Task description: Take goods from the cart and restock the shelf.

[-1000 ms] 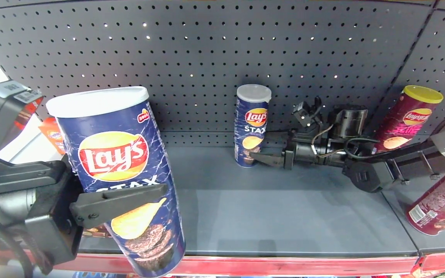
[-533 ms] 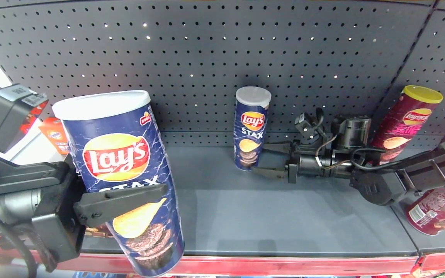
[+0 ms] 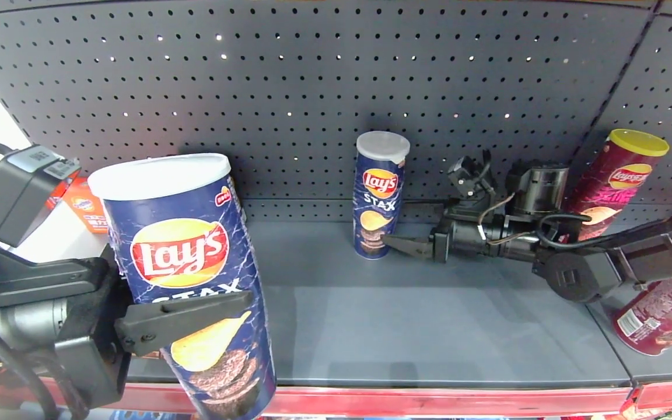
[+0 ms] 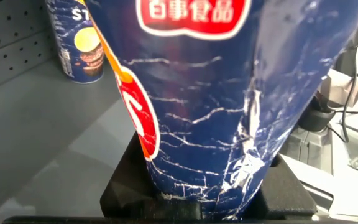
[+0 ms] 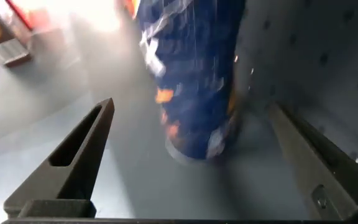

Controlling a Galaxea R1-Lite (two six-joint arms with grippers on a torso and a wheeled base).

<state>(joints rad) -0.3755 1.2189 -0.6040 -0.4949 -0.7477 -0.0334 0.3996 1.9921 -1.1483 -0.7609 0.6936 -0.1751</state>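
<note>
- The left claw (image 3: 187,315) is clamped across the lower middle of the held can (image 3: 181,262), a tall blue crisp tube with a white plastic lid. The can tips a little, and its base sits low in front of the shelf's red front lip (image 3: 429,402).
- From the left wrist, the held can (image 4: 229,93) shows a glossy printed wrap with a cracked-marble pattern.
- My read is that it's light, with a thin card wall, so it is stiff along its length but will dent under a hard squeeze. The contents are brittle too.
- The smooth round wall looks slippery. A grip low on the body, as here, seems sound, though the tall top could swing.
- The right claw (image 3: 395,223) is spread wide at the base of the standing can (image 3: 378,192), with nothing in its hold.
- The right wrist view confirms it: the right claw (image 5: 191,155) has one finger on each side of the standing can (image 5: 191,81), with a gap on both sides.
- That can stands upright near the back of the grey shelf (image 3: 429,326), just in front of the perforated back panel (image 3: 312,70).
- The shelf is flat, matt painted metal, so a flat can base should sit steady on it.
- To the right, a maroon can (image 3: 613,175) with a yellow lid leans back, and another maroon can (image 3: 662,318) stands nearer the front.
</note>
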